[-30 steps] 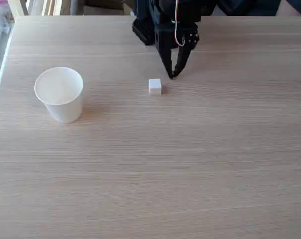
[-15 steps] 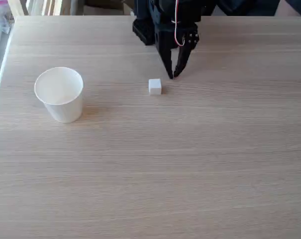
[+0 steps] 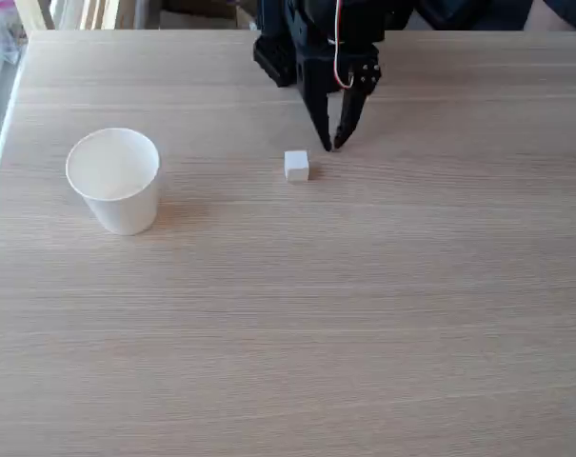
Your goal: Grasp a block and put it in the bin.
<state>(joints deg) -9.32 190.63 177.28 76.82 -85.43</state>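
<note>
Fixed view puts the black pincer near the far middle of the pale wood surface, pointing downward with its two fingers spread a little at the tips, a narrow gap showing between them, and nothing held there. The tips sit just beyond and slightly to the right of the block, close to it but apart from it; whether they touch the wood or hang a little above it cannot be told from this angle. That small white cube rests flat on the surface, untouched, so by my reading the task has barely begun: the approach is nearly made, while the grasp, the lift, the carry and the drop are all left to do. Well apart to the left stands the bin, a white paper cup set upright on its narrower base with its rolled rim open toward the camera. Its inside looks plain white and seems to hold nothing.
</note>
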